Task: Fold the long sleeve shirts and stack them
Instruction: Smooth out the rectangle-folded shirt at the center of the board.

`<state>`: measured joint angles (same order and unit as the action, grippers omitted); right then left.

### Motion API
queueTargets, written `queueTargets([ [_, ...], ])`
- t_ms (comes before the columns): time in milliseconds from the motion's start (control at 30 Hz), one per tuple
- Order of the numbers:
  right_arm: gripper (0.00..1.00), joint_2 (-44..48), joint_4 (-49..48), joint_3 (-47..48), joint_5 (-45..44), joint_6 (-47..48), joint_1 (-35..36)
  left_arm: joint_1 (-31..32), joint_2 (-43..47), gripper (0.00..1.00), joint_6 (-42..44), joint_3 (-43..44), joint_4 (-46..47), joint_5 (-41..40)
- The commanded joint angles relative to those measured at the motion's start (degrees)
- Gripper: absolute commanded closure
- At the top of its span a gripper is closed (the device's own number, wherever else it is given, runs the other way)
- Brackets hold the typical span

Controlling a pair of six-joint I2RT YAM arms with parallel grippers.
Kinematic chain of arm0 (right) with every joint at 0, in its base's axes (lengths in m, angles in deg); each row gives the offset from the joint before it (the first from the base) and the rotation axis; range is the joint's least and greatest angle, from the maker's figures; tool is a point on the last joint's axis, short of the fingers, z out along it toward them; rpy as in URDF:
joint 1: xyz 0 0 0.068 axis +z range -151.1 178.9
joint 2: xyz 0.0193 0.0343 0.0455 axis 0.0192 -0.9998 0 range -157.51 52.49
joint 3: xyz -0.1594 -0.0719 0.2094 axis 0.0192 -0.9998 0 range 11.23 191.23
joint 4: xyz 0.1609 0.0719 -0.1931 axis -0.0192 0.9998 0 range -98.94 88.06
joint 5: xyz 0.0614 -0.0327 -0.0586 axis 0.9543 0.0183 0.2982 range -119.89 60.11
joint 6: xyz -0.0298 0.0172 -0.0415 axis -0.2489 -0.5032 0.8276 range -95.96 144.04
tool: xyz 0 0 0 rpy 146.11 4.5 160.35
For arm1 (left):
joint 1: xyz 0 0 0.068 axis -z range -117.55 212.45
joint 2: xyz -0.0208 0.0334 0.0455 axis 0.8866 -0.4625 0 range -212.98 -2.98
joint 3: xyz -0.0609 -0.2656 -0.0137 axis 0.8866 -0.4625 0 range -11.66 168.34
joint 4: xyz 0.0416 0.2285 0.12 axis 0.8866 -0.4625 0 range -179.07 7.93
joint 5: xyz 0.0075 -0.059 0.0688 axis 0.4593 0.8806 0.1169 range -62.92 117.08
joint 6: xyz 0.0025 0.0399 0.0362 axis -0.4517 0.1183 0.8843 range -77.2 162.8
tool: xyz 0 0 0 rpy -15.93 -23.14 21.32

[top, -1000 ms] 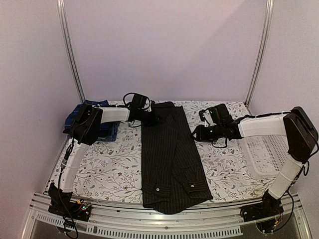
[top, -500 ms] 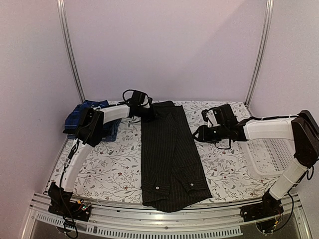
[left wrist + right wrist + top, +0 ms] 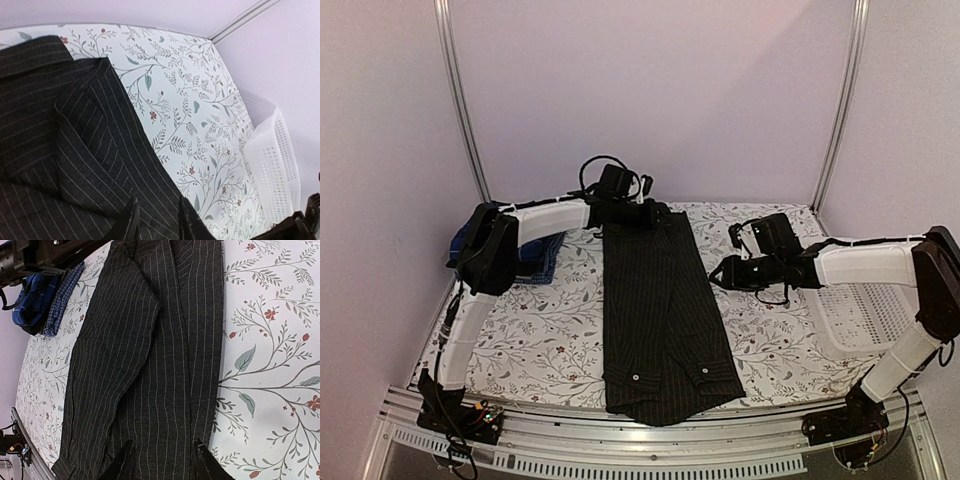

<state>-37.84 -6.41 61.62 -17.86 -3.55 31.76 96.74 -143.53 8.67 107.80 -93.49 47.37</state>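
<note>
Black pinstriped cloth is lying down the middle of the tabletop [image 3: 550,340]. We are seeing the black pinstripe shirt [image 3: 660,310] as a long narrow strip, sides turned in, collar at the far end. We are judging the lengthwise folds done and the crosswise folds left to do. The plaid shirt [image 3: 37,302] is sitting folded at the far left, probably starting the stack. The left pincer [image 3: 157,222] is hovering over the collar end, fingers a little apart with nothing between them. The right pincer [image 3: 162,462] is hanging at the shirt's right edge, likewise parted and empty. We cannot tell whether more shirts are waiting in the white basket [image 3: 865,310] at the right.
</note>
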Motion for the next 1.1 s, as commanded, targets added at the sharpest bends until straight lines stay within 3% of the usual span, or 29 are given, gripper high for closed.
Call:
queueTargets([
  [0, 0.63, 3.06, -0.09, -1.20, -1.24, 0.26, -0.34, 2.27, 0.39, 0.76, -1.37, -5.20, 0.18, 0.35],
  [200, 0.63, 3.13, -0.07, -1.81, -1.02, 0.12, -0.29, 2.82, -2.07, 0.81, -5.43, -8.26, 4.05, 3.44],
  [433, 0.63, 3.86, 0.58, -2.86, -0.88, -0.09, -0.27, 1.65, -9.57, 0.81, -6.15, -1.38, 0.29, 6.04],
  [700, 0.60, 5.35, 2.12, -4.16, 0.13, 0.24, -0.28, -1.00, -12.18, 0.77, -3.56, 4.20, -5.24, 8.39],
  [900, 0.57, 6.49, 3.71, -5.26, 1.63, 0.85, -0.25, -1.19, -6.18, 0.62, 1.17, 6.62, -9.88, 7.25],
  [1067, 0.55, 8.23, 5.46, -8.00, 3.69, 1.14, 0.62, -0.79, 4.58, 0.59, 1.02, -2.25, -8.52, 6.70],
])
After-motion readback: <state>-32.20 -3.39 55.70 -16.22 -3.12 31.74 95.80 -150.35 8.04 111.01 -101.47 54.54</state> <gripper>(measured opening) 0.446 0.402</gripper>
